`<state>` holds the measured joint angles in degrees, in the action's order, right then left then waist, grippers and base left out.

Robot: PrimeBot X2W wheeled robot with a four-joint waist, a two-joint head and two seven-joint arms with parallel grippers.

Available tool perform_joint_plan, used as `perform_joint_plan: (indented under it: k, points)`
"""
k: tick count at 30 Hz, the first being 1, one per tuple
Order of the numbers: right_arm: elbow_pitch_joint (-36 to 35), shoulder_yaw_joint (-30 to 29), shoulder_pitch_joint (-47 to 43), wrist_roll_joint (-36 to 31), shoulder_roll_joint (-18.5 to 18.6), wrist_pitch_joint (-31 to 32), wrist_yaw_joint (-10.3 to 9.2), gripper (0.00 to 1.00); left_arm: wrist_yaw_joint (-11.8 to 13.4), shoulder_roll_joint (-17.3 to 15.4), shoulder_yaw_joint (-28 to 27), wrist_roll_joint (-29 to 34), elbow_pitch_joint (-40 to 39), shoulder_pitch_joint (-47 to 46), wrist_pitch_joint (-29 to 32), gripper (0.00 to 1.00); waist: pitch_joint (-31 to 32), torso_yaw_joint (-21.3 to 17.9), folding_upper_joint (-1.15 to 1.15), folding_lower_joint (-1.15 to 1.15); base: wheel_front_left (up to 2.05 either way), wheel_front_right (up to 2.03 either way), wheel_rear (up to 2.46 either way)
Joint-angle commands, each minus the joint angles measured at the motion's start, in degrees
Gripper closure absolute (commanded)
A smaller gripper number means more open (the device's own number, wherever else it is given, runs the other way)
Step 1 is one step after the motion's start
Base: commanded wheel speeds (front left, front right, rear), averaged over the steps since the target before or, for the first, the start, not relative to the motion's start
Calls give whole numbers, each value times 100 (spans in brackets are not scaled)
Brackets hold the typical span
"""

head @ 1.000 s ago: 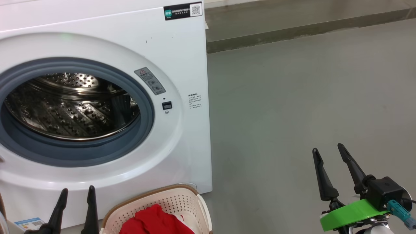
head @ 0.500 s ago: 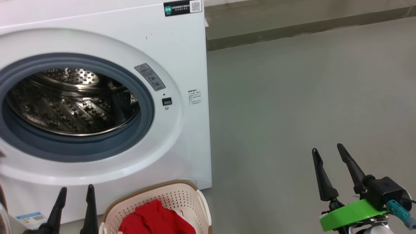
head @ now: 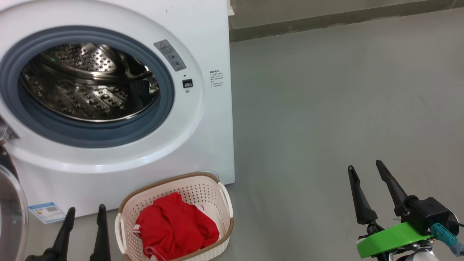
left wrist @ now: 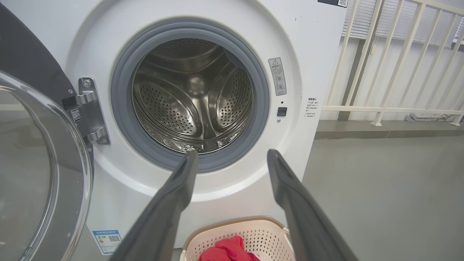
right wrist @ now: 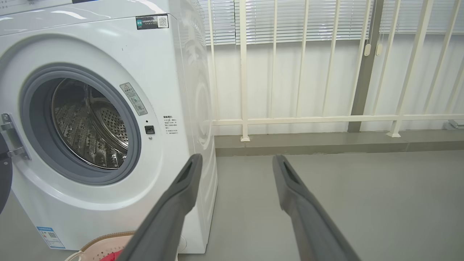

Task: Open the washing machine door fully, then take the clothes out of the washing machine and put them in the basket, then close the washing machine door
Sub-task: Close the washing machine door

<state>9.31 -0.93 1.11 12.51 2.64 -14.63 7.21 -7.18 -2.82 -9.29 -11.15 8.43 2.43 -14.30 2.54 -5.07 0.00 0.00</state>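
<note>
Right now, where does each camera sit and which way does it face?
Head: atop the robot, looking forward and down at the washing machine and basket of clothes; left hand and right hand show below.
Left wrist: on the left arm, facing straight into the drum, open door at left; own fingers show.
Right wrist: on the right arm, facing the machine's corner and a railing; own fingers show.
Shared: all three see the drum.

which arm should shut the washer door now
Left. The left claw sits open near the washing machine door, which hangs open at the robot's left; the right claw is off over the floor, away from it.
</note>
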Motion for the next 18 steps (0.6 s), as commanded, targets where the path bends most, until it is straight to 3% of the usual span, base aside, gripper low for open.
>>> perform_joint_plan:
  k: [1,18]
  points:
    - [-139,145,112,-3,23,-37,28,0,-30,-103,-189,-23,-170,-118,-70,0,-14,25,0,0,-66,66,0]
    - [-108,159,125,-10,23,-37,28,0,-31,-47,-249,22,-213,-148,-70,0,-15,225,0,0,-8,8,0]
